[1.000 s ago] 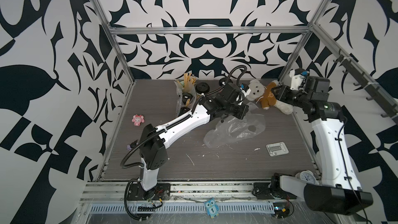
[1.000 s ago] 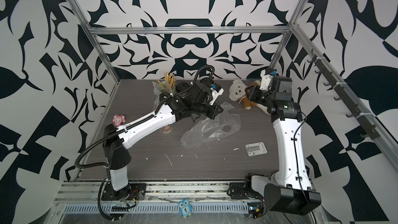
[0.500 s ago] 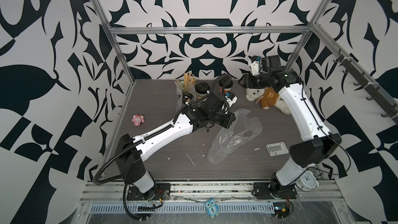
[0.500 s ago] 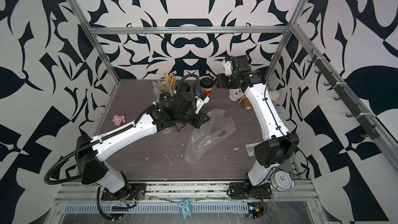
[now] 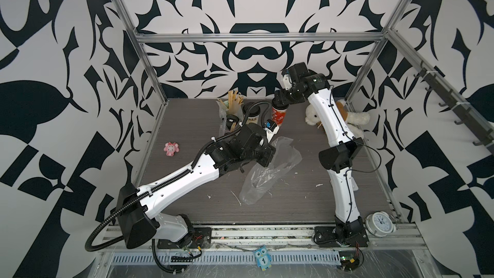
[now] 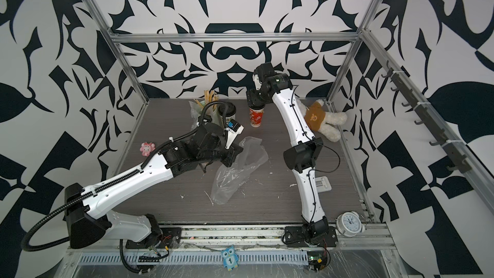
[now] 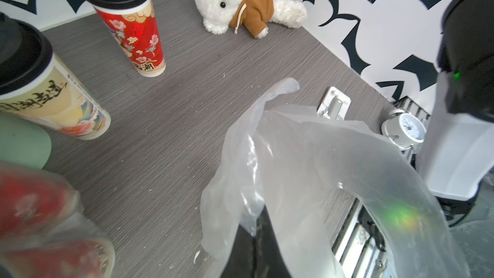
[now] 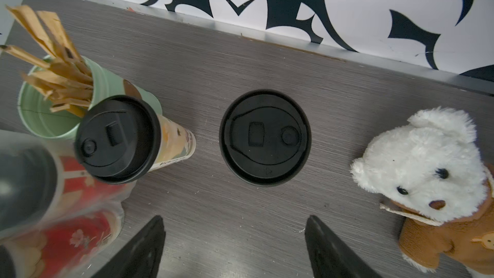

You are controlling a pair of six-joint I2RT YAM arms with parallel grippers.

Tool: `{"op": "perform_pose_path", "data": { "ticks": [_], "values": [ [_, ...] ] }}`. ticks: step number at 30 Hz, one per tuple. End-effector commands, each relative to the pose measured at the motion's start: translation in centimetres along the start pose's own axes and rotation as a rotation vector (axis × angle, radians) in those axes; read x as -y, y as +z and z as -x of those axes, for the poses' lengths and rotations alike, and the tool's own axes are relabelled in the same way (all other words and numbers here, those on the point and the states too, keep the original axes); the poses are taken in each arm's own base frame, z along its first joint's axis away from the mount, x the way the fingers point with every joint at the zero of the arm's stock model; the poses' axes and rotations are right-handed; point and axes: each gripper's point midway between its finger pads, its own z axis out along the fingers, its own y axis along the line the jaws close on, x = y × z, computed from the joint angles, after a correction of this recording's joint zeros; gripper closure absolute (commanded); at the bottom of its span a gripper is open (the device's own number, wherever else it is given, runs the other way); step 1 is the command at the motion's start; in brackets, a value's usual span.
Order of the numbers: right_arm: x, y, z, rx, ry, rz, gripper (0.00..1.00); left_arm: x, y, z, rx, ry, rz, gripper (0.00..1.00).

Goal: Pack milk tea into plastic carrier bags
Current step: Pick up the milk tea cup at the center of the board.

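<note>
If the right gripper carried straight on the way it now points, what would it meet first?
Most likely the black lid of the red cup, which the right wrist view shows directly ahead of the open right gripper, centred in its opening; nothing shows in the way.

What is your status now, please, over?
Left end effector shut on the bag. Right end effector open above the red cup. Teddy bear and yellow cup beside it, nothing between.

Robot lab cell, aluminium frame (image 5: pixel 254 38), patterned walls (image 5: pixel 256 1)
</note>
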Motion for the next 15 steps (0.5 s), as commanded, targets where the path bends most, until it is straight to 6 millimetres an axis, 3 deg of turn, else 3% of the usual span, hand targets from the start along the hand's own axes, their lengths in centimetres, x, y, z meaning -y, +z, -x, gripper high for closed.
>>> {"op": "perform_pose_path", "data": {
  "ticks": [1, 9, 15],
  "values": [
    [0.1, -2.1, 1.9, 0.097, -0.013, -0.038, 0.14, -0.7, -0.3, -0.6, 0.004, 0.053, 0.041, 1.0],
    [-0.1, 0.5, 2.7, 0.115, -0.043, -0.072, 0.14, -0.7, 0.9, -2.9, -0.06, 0.076, 0.018, 1.0],
    [-0.1, 2.1, 3.5, 0.142, -0.034, -0.088, 0.13, -0.2, 1.2, -3.2, -0.064, 0.071, -0.015, 1.0]
  ]
}}
